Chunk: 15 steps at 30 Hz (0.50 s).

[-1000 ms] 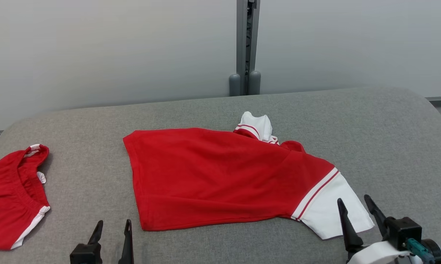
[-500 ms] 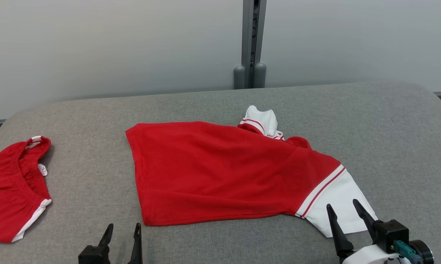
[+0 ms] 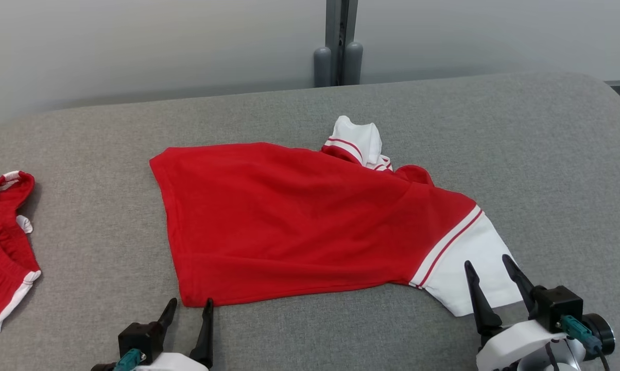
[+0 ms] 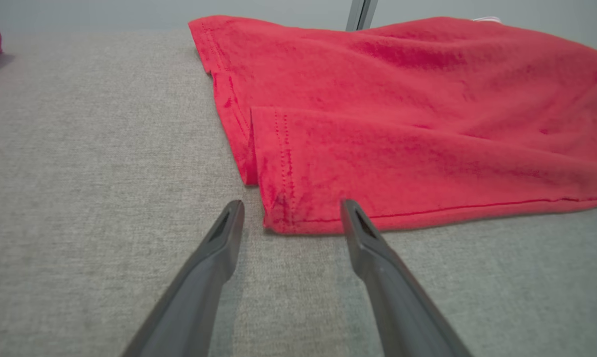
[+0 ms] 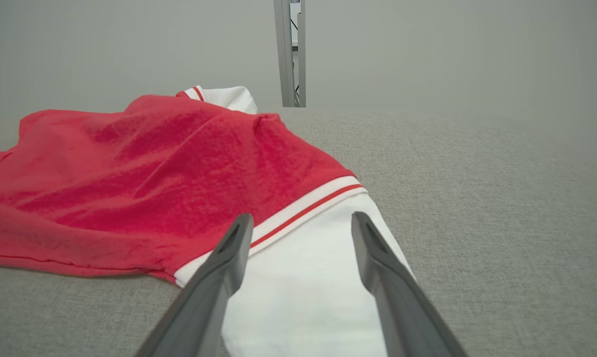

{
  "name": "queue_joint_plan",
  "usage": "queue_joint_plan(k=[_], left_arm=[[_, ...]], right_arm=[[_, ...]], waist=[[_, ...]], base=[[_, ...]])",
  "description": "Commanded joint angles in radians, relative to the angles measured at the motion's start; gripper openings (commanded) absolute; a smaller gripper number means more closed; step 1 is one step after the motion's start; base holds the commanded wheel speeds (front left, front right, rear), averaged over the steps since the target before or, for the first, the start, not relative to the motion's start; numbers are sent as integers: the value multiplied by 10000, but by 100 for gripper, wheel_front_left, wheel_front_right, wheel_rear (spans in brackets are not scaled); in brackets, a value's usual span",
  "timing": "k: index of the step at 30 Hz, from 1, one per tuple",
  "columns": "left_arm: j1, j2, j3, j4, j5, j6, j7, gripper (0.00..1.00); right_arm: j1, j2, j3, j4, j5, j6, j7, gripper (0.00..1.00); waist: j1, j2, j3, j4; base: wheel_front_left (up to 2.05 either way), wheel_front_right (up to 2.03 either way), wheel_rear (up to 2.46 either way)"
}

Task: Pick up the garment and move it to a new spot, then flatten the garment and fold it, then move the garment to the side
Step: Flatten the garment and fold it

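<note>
The left gripper [image 3: 191, 301] is gaping at the shirt's [image 3: 299, 221] red corner; the right gripper [image 3: 486, 260] is gaping over its white sleeve [image 3: 451, 275] (both released, empty).

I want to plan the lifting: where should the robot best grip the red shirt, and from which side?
Probably the near hem corner for the left gripper and the white sleeve for the right gripper, both from the robot's side: these edges lie flat, facing the open fingers.
</note>
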Motion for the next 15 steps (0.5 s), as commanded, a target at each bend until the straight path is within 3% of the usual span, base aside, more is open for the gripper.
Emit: queue_joint_plan(k=[1,6,11,12,15], left_arm=[[-200,42,65,33,-104,-33,-20,100],[-384,37,317,101,-373,94,-18,100],[-413,43,415,316,-316,-91,-20,100],[-423,41,434,369,-328,-130,-18,92],[-441,43,447,449,-469,-223,-18,41]], right_arm=[[-97,-61,-35,-41,-96,-3,-48,100],[-184,-59,-172,-33,-147,-3,-48,100],[-195,-61,-202,-21,-132,-3,-48,100],[-200,-61,-224,-24,-133,-3,-48,100],[-213,-61,-285,-11,-134,-3,-48,100]], waist=[[0,0,155,-124],[0,0,298,-245],[0,0,327,-336],[0,0,339,-342],[0,0,365,-340]], base=[[0,0,0],[0,0,0],[0,0,0],[0,0,0],[0,0,0]])
